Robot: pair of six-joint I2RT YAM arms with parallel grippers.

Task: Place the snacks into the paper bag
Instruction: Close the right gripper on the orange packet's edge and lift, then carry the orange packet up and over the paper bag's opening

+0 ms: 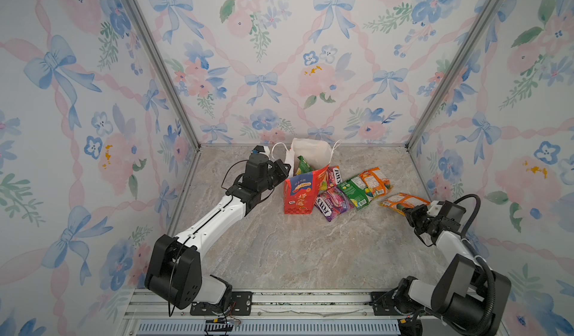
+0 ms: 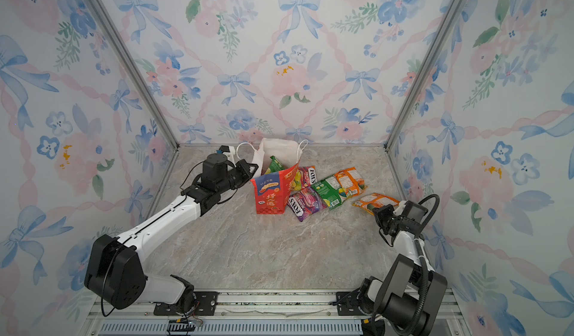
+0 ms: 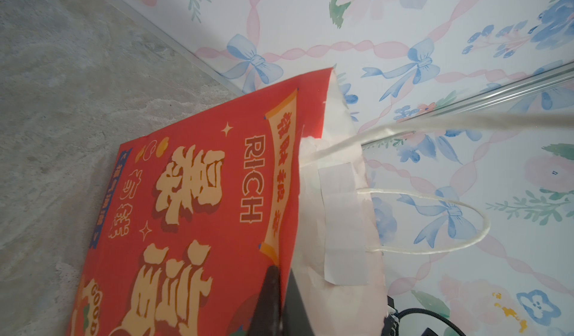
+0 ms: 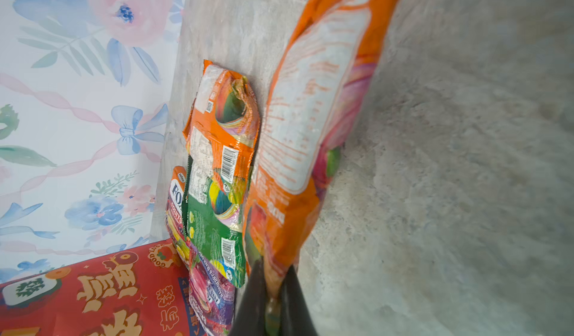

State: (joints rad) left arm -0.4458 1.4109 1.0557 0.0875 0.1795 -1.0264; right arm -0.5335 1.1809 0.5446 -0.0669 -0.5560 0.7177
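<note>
The red paper bag (image 1: 302, 194) (image 2: 271, 194) stands open at the back middle, with a green snack (image 1: 302, 164) poking out of its white mouth. My left gripper (image 1: 287, 172) (image 3: 279, 272) is shut on the bag's left wall near the rim (image 3: 298, 194). To the right of the bag lie a red-yellow FOX'S packet (image 1: 333, 176), a purple FOX'S packet (image 1: 332, 203), a green packet (image 1: 355, 193) and an orange packet (image 1: 375, 182). Farther right, my right gripper (image 1: 405, 210) (image 4: 273, 275) is shut on the near end of another orange packet (image 1: 403, 201) (image 4: 310, 117).
Floral walls enclose the marble table (image 1: 295, 250) on three sides, with metal posts in the back corners. The bag's white cord handles (image 3: 450, 219) stick out toward the back wall. The right wall is close behind my right arm.
</note>
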